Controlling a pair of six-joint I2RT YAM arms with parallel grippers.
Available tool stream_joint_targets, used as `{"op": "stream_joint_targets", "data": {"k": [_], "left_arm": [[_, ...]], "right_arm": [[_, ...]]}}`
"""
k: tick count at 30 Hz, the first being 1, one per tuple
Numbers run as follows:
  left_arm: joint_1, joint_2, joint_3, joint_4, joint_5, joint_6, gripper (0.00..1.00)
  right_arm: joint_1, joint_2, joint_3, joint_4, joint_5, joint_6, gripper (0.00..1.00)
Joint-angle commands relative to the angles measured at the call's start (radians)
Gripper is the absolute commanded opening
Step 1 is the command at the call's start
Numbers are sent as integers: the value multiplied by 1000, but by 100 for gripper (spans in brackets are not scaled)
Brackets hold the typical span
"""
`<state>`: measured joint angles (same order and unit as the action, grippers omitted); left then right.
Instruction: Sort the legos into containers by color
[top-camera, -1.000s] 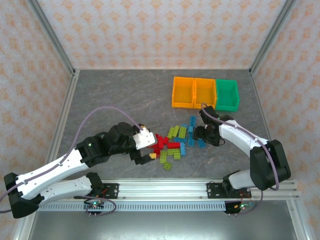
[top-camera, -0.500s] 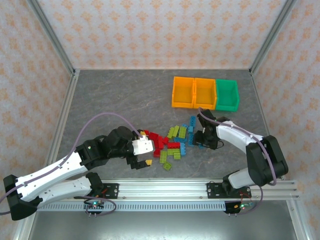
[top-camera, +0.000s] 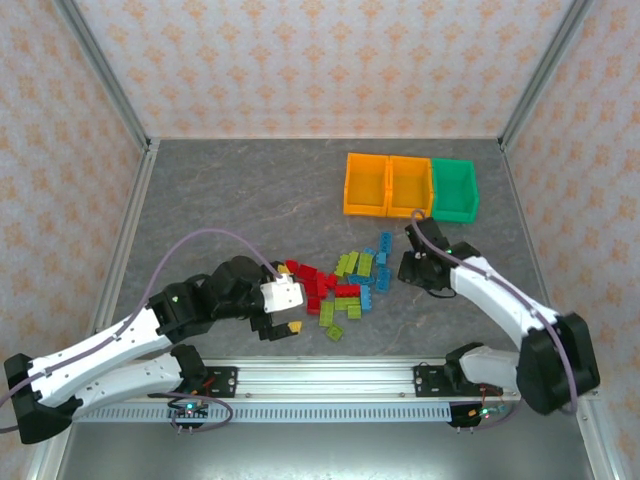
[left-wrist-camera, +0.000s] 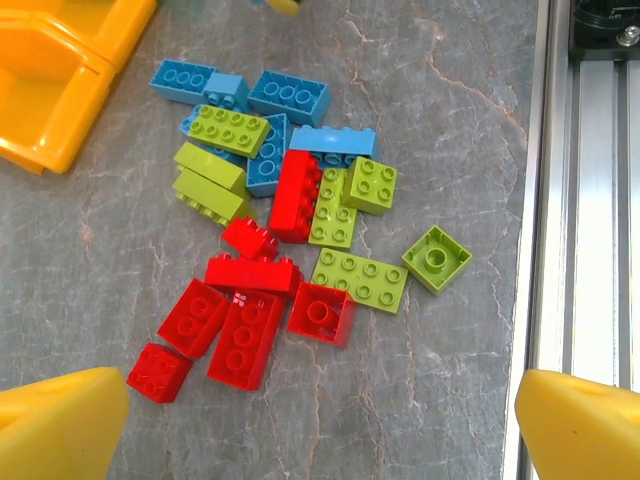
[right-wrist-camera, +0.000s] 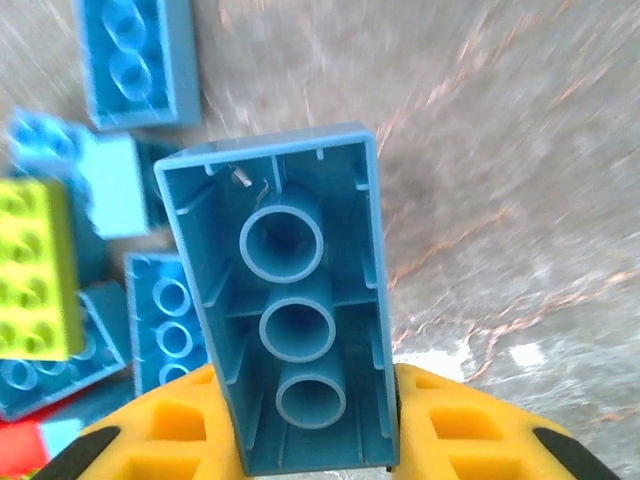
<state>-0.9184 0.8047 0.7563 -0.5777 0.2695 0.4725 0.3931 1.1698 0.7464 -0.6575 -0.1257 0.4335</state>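
Note:
The legos lie in a loose pile at mid-table: red bricks (top-camera: 318, 283) to the left, lime green ones (top-camera: 352, 265) in the middle, blue ones (top-camera: 378, 273) to the right. My left gripper (top-camera: 287, 300) hovers open just left of the pile, and its yellow fingertips (left-wrist-camera: 60, 425) flank bare table short of the red bricks (left-wrist-camera: 245, 335). My right gripper (top-camera: 411, 270) sits at the pile's right edge, shut on a long blue brick (right-wrist-camera: 290, 300) held with its hollow underside facing the camera. Two orange bins (top-camera: 366, 184) (top-camera: 409, 186) and a green bin (top-camera: 454, 190) stand in a row at the back right.
An aluminium rail (top-camera: 330, 378) runs along the near edge, close to the left gripper (left-wrist-camera: 320, 430). Frame posts and patterned walls close in the table. An orange bin corner (left-wrist-camera: 60, 70) lies beyond the pile. Bare grey tabletop (top-camera: 230, 190) stretches over the left and back.
The right gripper has risen slightly at the pile's edge, with the blue brick in its grip. The left gripper has drawn back slightly toward the near left, still open.

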Motion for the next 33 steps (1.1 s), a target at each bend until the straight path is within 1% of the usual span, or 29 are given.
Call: {"op": "stream_joint_targets", "data": {"k": [1,3,5,8,12,15,18,20,22,24,26,31,33], "left_arm": [[-4,-51,-23,78,-54,-21,100],[-3,-84,-40,119,-83,-40,100],[-3,-115,-58,155,-107,-53,100],[-3,-143,-77,189,-150,-64,100],[-2,-144,-88,201,-184,-66,100],[-3,-123,-83,187,-189,-66,100],[-2,-101,-68,174,-189,-70,100],[-2,-95,-68,174,-190,-71,100],[-2,-93,-69,177,-195,-74,100],[-3,-93,-71,179,-203,-77,100],[-2,-93,-70,177,-215,-77,100],[-2,-91,-73,176,-236,-71,100],[-2,-88,-74,177,-238,-71,100]], "right_arm": [[-2,-59,56,21,181,25,26],[-32,-48,112,35,229,9,26],[-95,1,175,72,213,-16,26],[-210,151,286,122,161,-55,26],[-306,399,496,104,129,-107,25],[-358,558,631,75,114,-117,25],[-389,672,717,64,111,-119,25],[-402,741,766,44,99,-125,27],[-406,805,836,0,97,-135,31],[-405,834,881,-40,96,-134,39],[-405,823,881,-44,98,-123,42],[-405,738,829,-30,96,-112,46],[-405,703,819,-36,104,-113,52]]}}
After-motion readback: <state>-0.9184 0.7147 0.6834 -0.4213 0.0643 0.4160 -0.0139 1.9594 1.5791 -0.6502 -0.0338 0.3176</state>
